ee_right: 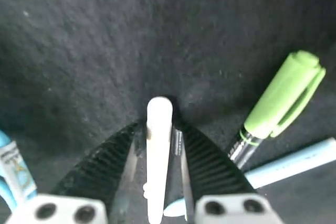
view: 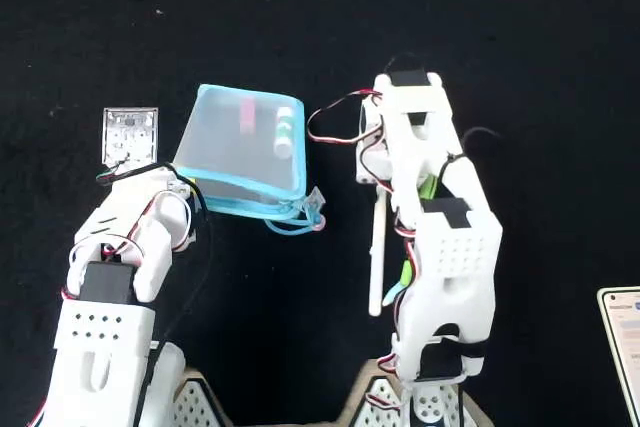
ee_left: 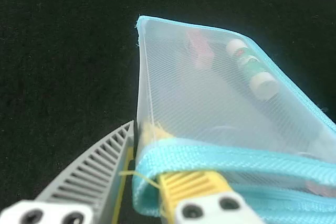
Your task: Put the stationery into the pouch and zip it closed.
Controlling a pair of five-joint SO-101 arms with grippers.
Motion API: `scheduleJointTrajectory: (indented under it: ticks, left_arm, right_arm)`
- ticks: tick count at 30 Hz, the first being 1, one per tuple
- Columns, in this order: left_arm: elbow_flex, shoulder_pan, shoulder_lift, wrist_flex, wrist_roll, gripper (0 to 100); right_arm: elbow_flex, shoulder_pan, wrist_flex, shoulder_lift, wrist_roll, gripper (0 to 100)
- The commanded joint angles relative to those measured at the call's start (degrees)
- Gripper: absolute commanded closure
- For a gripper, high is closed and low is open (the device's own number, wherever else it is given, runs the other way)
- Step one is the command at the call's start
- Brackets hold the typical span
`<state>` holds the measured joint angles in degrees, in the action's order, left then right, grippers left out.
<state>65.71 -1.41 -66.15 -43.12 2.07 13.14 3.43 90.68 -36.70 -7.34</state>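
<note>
Our left gripper [ee_left: 144, 136] is clenched on the pouch [ee_left: 210, 108]. Its grey finger and its yellow finger pinch the turquoise zip edge at one corner, and the mesh wall rises away from them. Our right gripper [ee_right: 159, 129] is clamped on a white pen [ee_right: 159, 109], which stands between the two black fingers with its rounded end poking out past their tips, close over the table [ee_right: 105, 35].

Through the mesh of the pouch we see a pink item [ee_left: 198, 48] and a white and green tube [ee_left: 251, 69], lying side by side near the far edge, apart from each other. We cannot tell whether the zip is open or shut.

Just beside the right gripper a green marker [ee_right: 281, 98] lies on the black cloth, and a light blue pen [ee_right: 294, 163] lies next to it. Both are outside the pouch.

From the high view the pouch sits left of centre, with its zip edge turned toward the arms and the left arm at its near left corner. The white pen runs lengthwise along the right arm, well apart from the pouch. A small grey plate [view: 130, 135] on the left arm's wrist shows just left of the pouch, and a phone lies at the table's right edge
</note>
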Motion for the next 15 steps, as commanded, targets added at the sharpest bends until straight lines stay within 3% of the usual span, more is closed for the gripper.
scheduleJointTrajectory:
  ticks: [1,15]
  left_arm:
    - [-1.2,-0.7,-0.2,1.3,0.4,97]
    - [-1.2,-0.7,-0.2,1.3,0.4,97]
  right_arm:
    - [4.8,0.5,1.5,0.7,-0.3,90.9]
    - [5.0,0.5,-2.2,-2.9,0.7,91.3]
